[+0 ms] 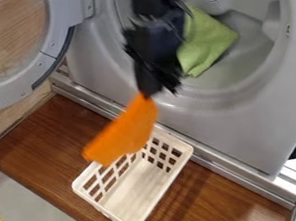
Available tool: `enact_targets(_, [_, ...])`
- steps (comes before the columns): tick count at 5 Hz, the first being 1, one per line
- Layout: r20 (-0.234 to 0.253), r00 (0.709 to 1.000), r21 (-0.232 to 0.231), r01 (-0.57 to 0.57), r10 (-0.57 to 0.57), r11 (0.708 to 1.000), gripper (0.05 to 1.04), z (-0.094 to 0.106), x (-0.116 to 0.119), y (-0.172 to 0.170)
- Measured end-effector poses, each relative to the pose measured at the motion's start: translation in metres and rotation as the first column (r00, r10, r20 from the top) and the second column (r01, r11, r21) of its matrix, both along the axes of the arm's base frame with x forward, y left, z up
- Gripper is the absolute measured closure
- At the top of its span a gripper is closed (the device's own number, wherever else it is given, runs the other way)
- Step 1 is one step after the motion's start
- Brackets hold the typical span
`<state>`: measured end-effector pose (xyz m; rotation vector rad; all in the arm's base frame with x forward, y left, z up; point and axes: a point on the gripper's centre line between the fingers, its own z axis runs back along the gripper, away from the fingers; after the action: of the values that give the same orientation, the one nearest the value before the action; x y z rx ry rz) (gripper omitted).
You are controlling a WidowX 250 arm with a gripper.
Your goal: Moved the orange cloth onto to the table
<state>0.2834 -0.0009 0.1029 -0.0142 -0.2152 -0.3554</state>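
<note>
Nearest the camera, judging by overlap, is the black arm (153, 37), at the machine's mouth. Its gripper (146, 94) is closed on one end of the orange cloth (122, 136). That hold leaves the rest hanging slantwise, presumably so the loose end can meet the table (230, 207) first. The lower part overlaps the white basket (161, 187) in view; contact cannot be confirmed. Risk noted: release at this position could drop cloth into the basket instead of onto the wood.

The basket stands on the table below the washing machine (243, 126), likely for handling laundry. The round door (12, 31) is swung aside, giving access. The green cloth (207, 43) lies in the opening.

Count: cloths, two; baskets, one; grippers, one; machines, one; doors, one; tables, one.
</note>
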Motion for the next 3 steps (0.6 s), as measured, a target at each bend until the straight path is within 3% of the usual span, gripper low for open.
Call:
enact_targets(1, [-0.013,0.994,-0.011,-0.109,0.109,0.994,1.033,0.008,-0.003,0.043])
enact_targets(3, [0.021,0.974,0.003,-0.224,0.224,0.975,1.033,0.02,-0.005,0.088])
